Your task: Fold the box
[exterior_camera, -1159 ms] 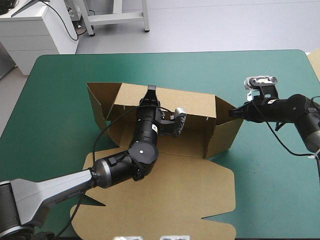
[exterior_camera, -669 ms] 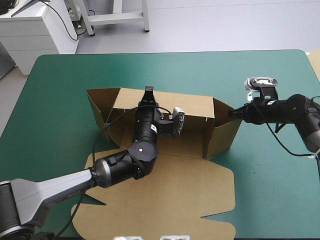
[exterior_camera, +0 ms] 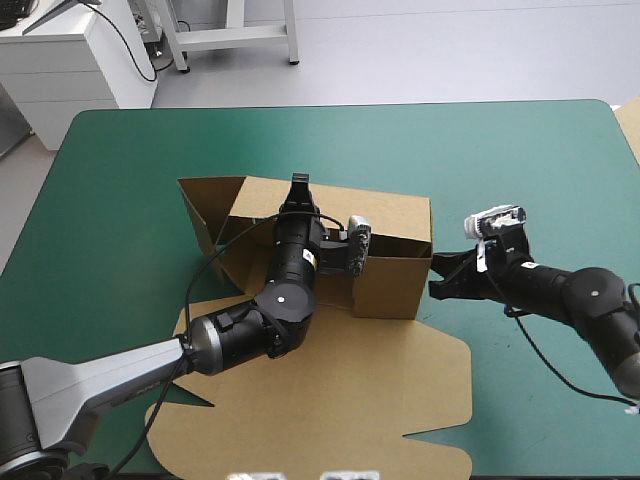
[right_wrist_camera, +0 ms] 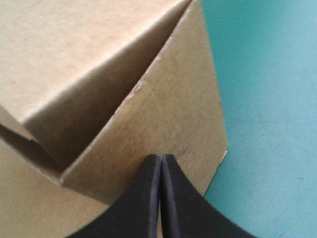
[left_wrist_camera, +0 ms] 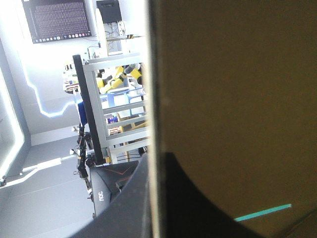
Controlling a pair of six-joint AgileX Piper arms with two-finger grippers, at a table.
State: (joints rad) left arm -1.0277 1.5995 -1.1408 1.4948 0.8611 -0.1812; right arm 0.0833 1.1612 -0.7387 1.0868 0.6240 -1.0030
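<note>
The brown box (exterior_camera: 385,285) stands mid-table with its walls raised, and its lid (exterior_camera: 330,400) lies flat toward the front edge. My left gripper (exterior_camera: 299,186) reaches over the inside and is shut on the top of the far wall (exterior_camera: 390,210). In the left wrist view that wall (left_wrist_camera: 223,89) stands edge-on between the black fingers (left_wrist_camera: 119,198). My right gripper (exterior_camera: 437,281) is shut, its tip against the box's right end wall (right_wrist_camera: 163,114), low near the corner. In the right wrist view the right gripper (right_wrist_camera: 161,161) forms one pointed arch.
The box's left end flap (exterior_camera: 203,212) still splays outward. Bare teal-green cover (exterior_camera: 500,160) lies beyond and to the right of the box. A pale strip (exterior_camera: 632,125) shows at the table's right edge.
My right gripper has swung in toward the front and left, and the right end wall has folded inward, squaring that end. The left arm has stayed on the far wall.
</note>
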